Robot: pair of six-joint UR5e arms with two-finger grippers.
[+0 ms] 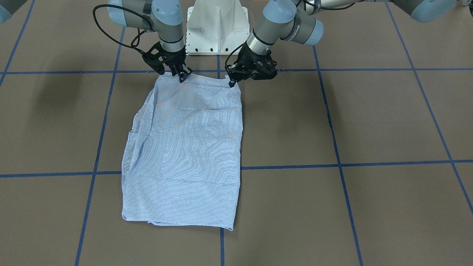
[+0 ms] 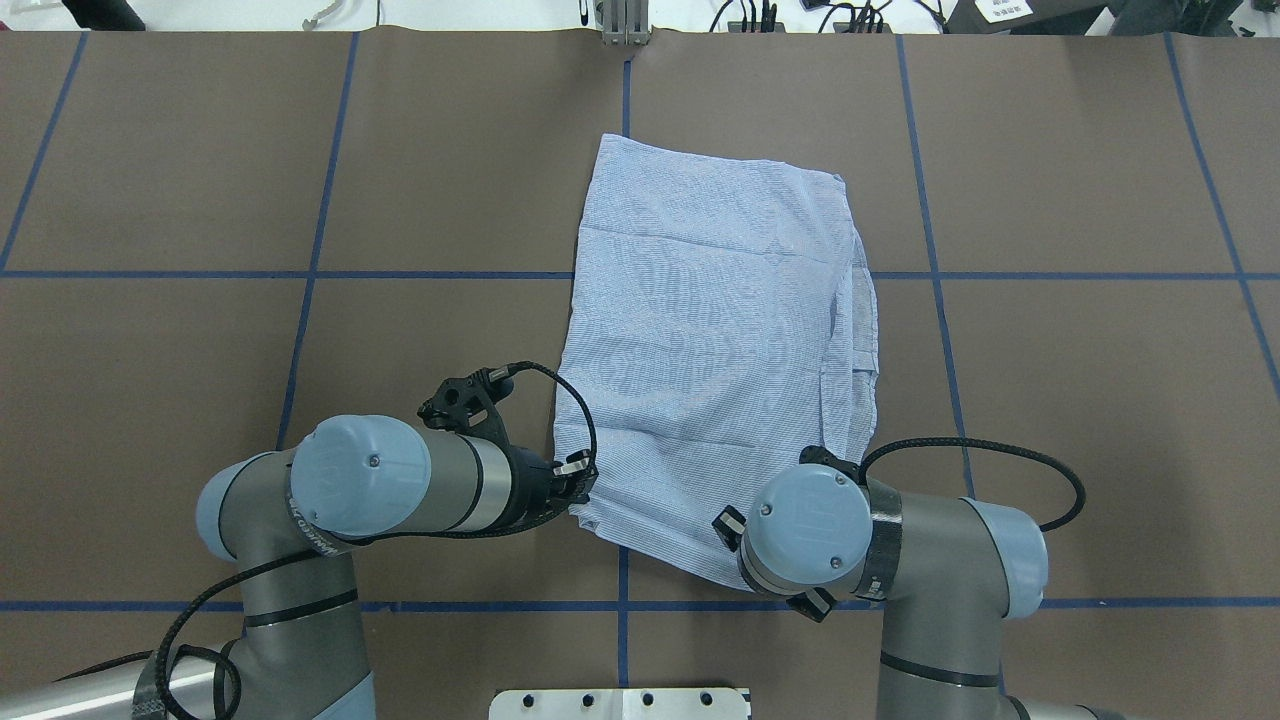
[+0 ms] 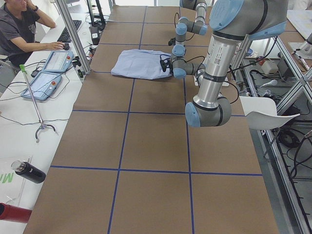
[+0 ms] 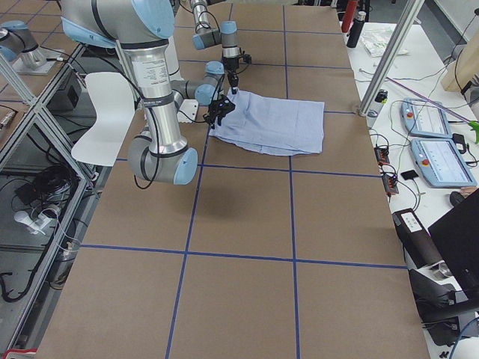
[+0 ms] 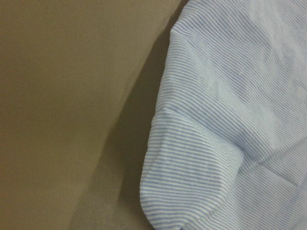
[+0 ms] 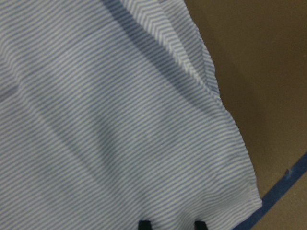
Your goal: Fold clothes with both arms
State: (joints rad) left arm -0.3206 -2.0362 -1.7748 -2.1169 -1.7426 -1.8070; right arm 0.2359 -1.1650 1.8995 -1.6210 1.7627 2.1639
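The striped light blue shirt (image 1: 188,147) lies on the brown table, folded into a long rectangle with its sleeves tucked in. Both arms reach down to the shirt's edge nearest the robot base. My left gripper (image 1: 232,82) stands at one corner of that edge (image 2: 580,480), its fingers closed on the cloth. My right gripper (image 1: 183,76) is a little inward from the other corner, hidden under its wrist in the overhead view. In the right wrist view two dark fingertips (image 6: 144,224) show apart over flat cloth (image 6: 120,120). The left wrist view shows the shirt corner (image 5: 216,143) and bare table.
The white pedestal base (image 1: 217,26) stands just behind the shirt's near edge. Blue tape lines (image 1: 332,166) grid the brown table top. A person sits at a side desk (image 3: 24,29) with tablets (image 3: 46,78) beyond the table's far edge.
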